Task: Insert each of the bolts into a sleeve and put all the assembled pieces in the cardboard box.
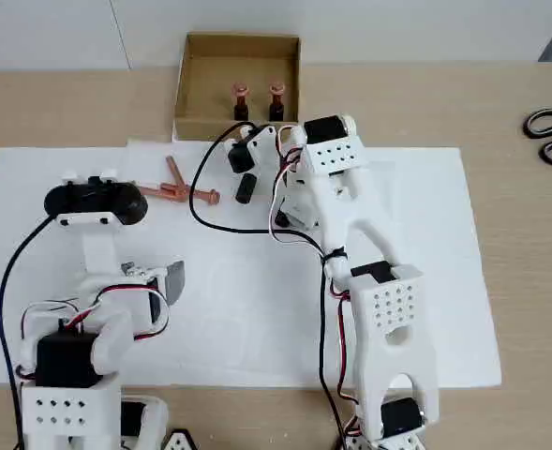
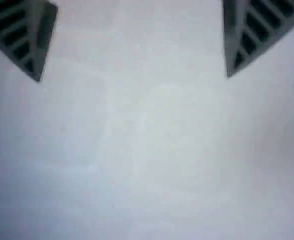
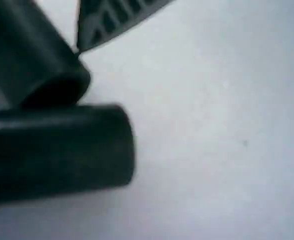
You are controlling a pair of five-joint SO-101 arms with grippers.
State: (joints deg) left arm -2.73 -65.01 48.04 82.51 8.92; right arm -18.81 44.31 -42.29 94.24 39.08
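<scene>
1. Wooden table [image 1: 519, 234] under a white sheet [image 1: 238, 319]. The box [image 1: 189, 89] sits at top centre of the high view, with two finished pieces [image 1: 241, 101] standing inside it.
2. You are between assemblies, I judge. Loose bolts [image 1: 177, 187] lie crossed on the sheet left of centre, and a sleeve [image 1: 245, 187] lies just right of them.
3. Your right gripper [image 1: 247, 150] sits just above that sleeve, near the box. Its wrist view has a sleeve [image 3: 57, 150] lying across the lower left and a second sleeve [image 3: 32, 60] at upper left, touching or nearly so. Whether it grips either one, you cannot tell.
4. Your left gripper [image 2: 132, 77] is spread wide and holds nothing. It hangs over bare sheet at lower left of the high view, well apart from the bolts.
5. Next, secure one sleeve with its bore clear, then bring the left gripper up to a bolt. Pick the upper one of the crossed bolts, or the other may shift.
</scene>
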